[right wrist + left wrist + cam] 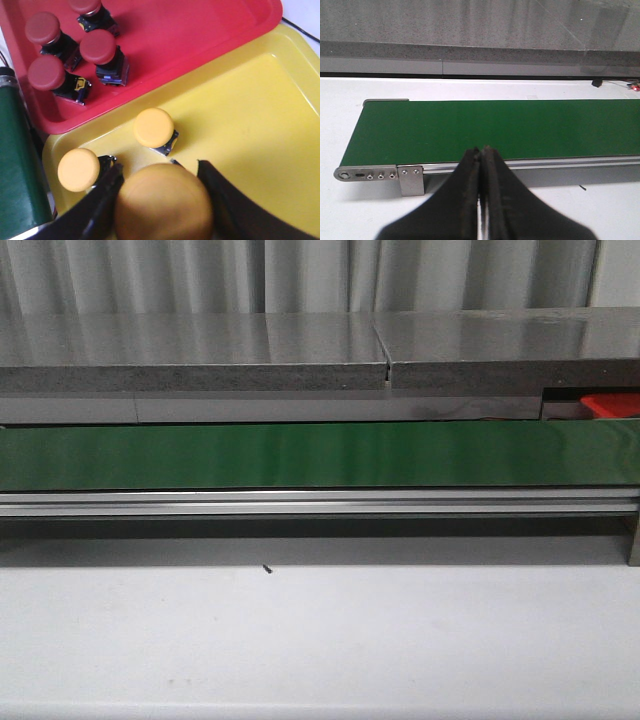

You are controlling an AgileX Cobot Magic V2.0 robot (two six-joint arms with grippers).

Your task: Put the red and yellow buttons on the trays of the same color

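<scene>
- The green conveyor belt [320, 455] is taken as the landmark; it is seen running across the white table [320, 640] in the front view.
- The red tray [165, 45] is seen just beside the belt's end, and four red buttons [102, 50] are found lying in it, grouped in the corner nearest the belt.
- The yellow tray [260, 125] is set touching the red tray's rim, also next to the belt's end.
- Two yellow buttons [153, 127] are seen resting in the yellow tray, apart from each other.
- The right gripper [162, 200] is held over the yellow tray, its jaws parted and closed against a third yellow button [164, 202].
- The left gripper [481, 200] is held over the table at the belt's near edge, jaws pressed together with nothing between them.
</scene>
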